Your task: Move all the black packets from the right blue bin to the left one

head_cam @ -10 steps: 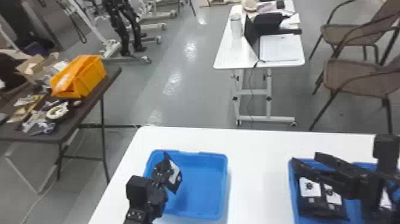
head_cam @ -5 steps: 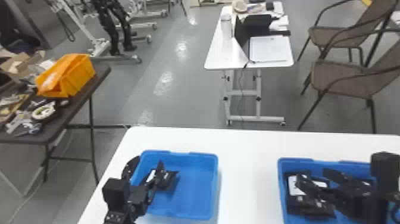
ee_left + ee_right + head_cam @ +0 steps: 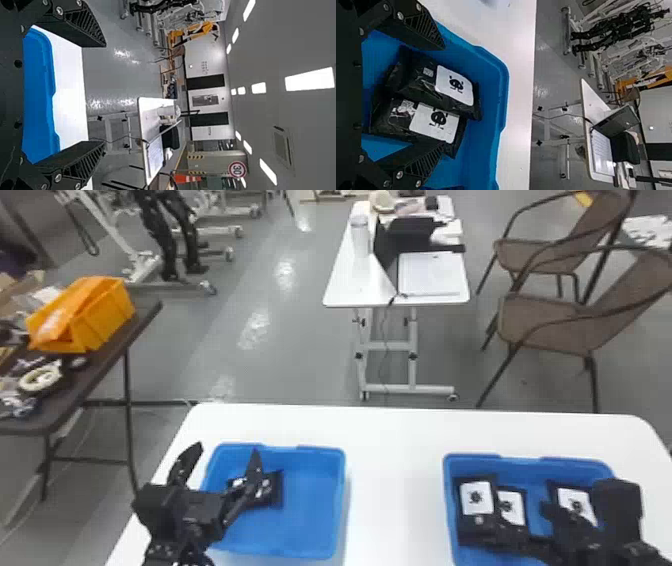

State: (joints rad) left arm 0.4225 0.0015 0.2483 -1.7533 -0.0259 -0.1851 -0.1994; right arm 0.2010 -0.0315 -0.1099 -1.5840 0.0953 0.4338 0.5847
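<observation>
In the head view my left gripper (image 3: 224,457) stands open over the left blue bin (image 3: 320,551); one black packet (image 3: 274,489) lies inside, partly behind a finger. The left wrist view has the same gripper (image 3: 104,95) with nothing between its fingers. My right gripper (image 3: 515,517) is low over the right blue bin (image 3: 450,490). That bin holds a packet with a white label (image 3: 476,497), another beside it (image 3: 512,506) and a third farther right (image 3: 575,502). In the right wrist view two adjacent packets (image 3: 455,84) (image 3: 437,120) lie in front of the open right gripper (image 3: 442,97).
The white table (image 3: 395,470) separates the two bins. At the left is a dark side table (image 3: 107,345) with an orange bin (image 3: 82,315). Farther back are a small white table (image 3: 345,285) and brown chairs (image 3: 550,320).
My left gripper has opened and drawn away from the packet it was around, which now lies in the left bin. The right gripper has come lower over its bin. The head view has shifted.
</observation>
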